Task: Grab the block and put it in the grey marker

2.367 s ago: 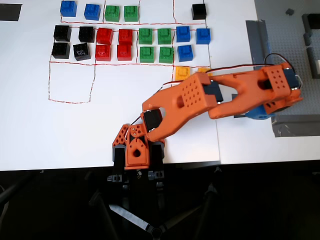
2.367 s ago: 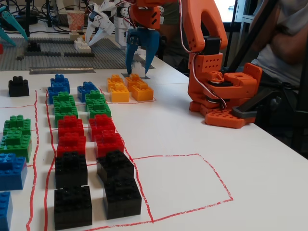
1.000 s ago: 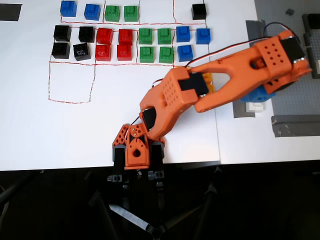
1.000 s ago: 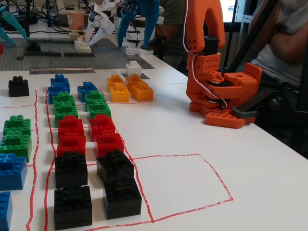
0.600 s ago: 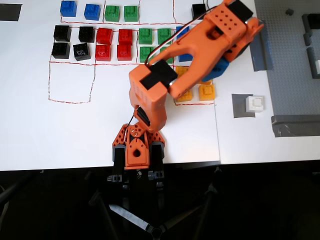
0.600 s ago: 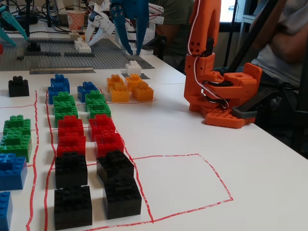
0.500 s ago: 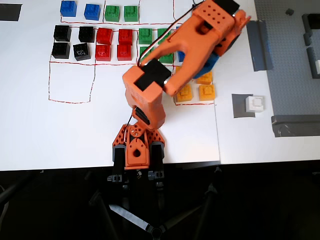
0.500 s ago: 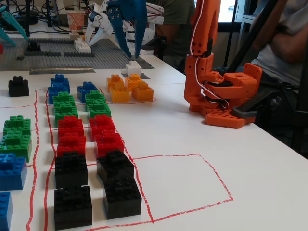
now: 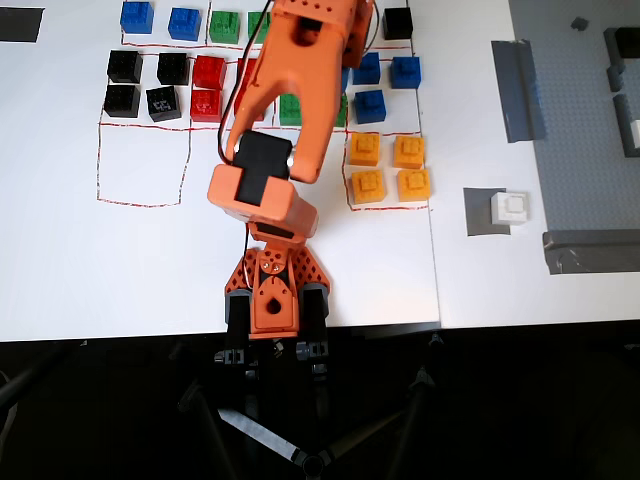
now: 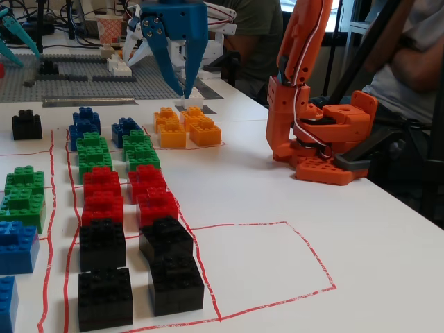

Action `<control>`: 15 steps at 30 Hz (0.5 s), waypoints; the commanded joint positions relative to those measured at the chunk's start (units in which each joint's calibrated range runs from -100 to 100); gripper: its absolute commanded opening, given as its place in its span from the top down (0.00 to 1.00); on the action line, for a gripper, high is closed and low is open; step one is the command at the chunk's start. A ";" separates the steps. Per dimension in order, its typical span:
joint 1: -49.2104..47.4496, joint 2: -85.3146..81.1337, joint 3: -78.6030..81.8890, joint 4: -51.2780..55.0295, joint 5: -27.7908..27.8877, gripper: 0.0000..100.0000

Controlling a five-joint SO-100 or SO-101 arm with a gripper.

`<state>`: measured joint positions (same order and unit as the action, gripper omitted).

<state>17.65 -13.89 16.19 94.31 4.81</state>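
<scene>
The white block (image 9: 513,208) sits on the grey marker (image 9: 478,212) at the right of the overhead view, with nothing touching it. In the fixed view the block (image 10: 195,99) shows behind the yellow bricks (image 10: 184,125). My orange arm (image 9: 290,90) stretches up over the rows of coloured bricks, well to the left of the block, and hides the gripper in the overhead view. In the fixed view my blue gripper (image 10: 182,95) hangs in the air pointing down, its fingertips (image 10: 175,83) meeting and holding nothing.
Black, red, green and blue bricks (image 9: 228,72) stand in rows inside red lines. An empty red outline (image 9: 143,165) lies at the left. A grey studded baseplate (image 9: 580,110) and grey tape strips (image 9: 513,90) are at the right. A white robot arm (image 10: 147,28) stands behind.
The arm has lifted off the white block and swung left across the yellow bricks to above the coloured rows. The block stays on the grey marker.
</scene>
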 commanded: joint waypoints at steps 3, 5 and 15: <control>-8.66 -5.46 -0.80 -1.25 -6.30 1.00; -11.99 -5.46 -0.25 -2.07 -8.84 1.00; -20.97 -3.64 4.29 -9.41 -14.99 1.00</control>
<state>-1.37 -13.89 21.85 86.46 -8.86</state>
